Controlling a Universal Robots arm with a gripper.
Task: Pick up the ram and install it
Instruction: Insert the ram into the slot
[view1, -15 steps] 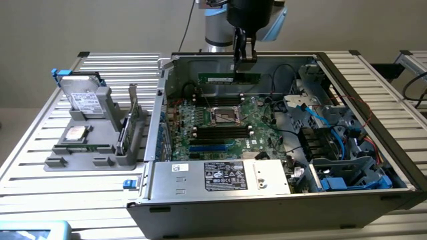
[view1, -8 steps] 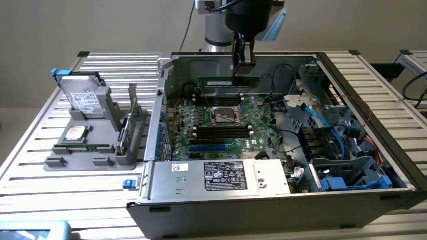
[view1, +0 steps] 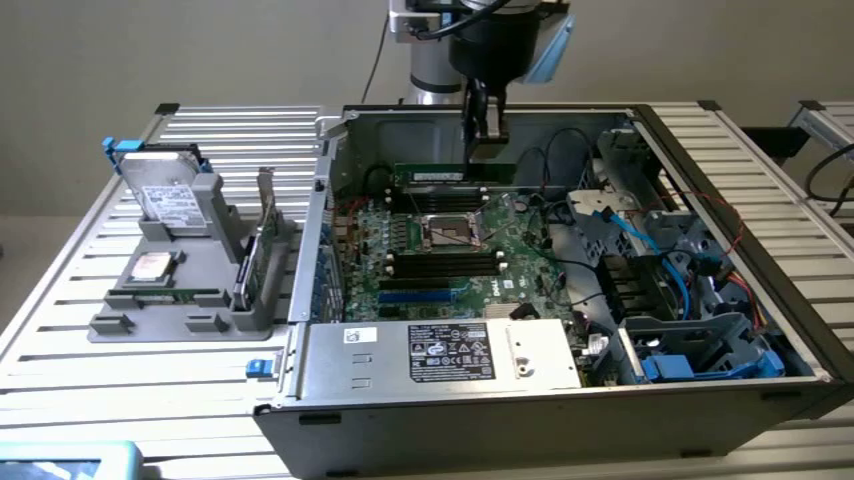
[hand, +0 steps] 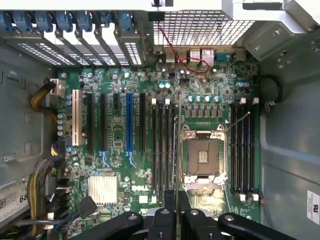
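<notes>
Inside the open computer case (view1: 534, 430), the gripper (view1: 483, 148) hung fingers-down over the far part of the motherboard (view1: 400, 240), clamped on the top edge of the ram (view1: 441, 175). The stick was carried on edge, its long side level and its contact edge downward, presumably so that it could go straight down into a slot. Seen from the wrist, the ram appeared as a thin line running out from between the fingers (hand: 167, 220). It lay parallel to the black memory slots (hand: 162, 150) and just beside the processor socket (hand: 202, 157), an alignment that suited a straight downward push. The lower edge had not entered a slot but was still well above the slots. On the exterior view's left, a grey holder (view1: 174, 320) carried other parts, well apart from the case.
</notes>
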